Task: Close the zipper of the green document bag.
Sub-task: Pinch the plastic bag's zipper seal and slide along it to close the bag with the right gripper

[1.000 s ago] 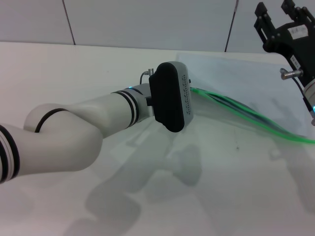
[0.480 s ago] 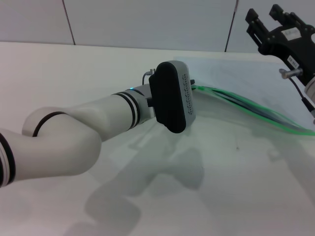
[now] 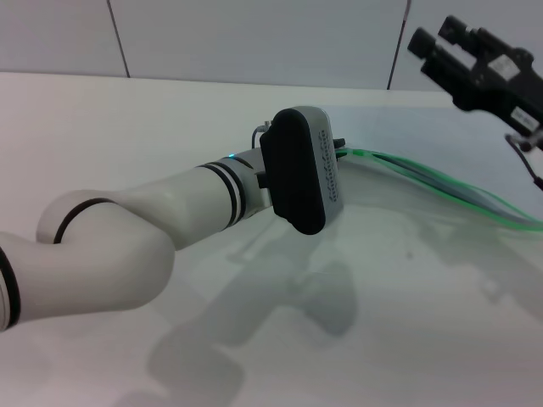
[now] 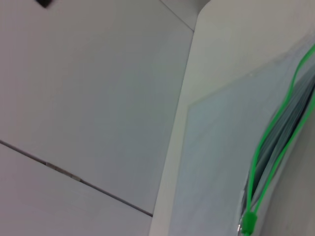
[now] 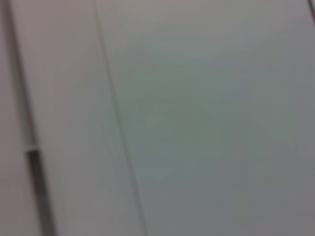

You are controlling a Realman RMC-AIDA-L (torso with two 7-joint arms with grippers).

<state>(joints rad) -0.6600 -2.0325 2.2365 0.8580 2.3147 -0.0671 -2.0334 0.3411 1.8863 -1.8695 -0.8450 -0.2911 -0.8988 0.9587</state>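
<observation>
The translucent pale grey-blue document bag [image 3: 407,136] lies on the white surface [image 3: 127,127], its bright green zipper [image 3: 441,191] raised and gaping. Left pincer [image 3: 338,153] sits at the zipper's end, grip unclear; right pincer [image 3: 437,47] hovers above, fingers parted.

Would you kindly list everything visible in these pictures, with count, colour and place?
Translucent pale grey-blue plastic document bag: one, lying on the table's far right, its zipper edge raised.
Thin bright green zipper strip: one, along the bag's near edge, halves gaping apart; slider tab at the end by the left arm.
White table: one, beneath everything.
Pale panelled wall: behind the table.
Left gripper: at the zipper's end, hidden behind its wrist.
Right gripper: black, raised at upper right.
</observation>
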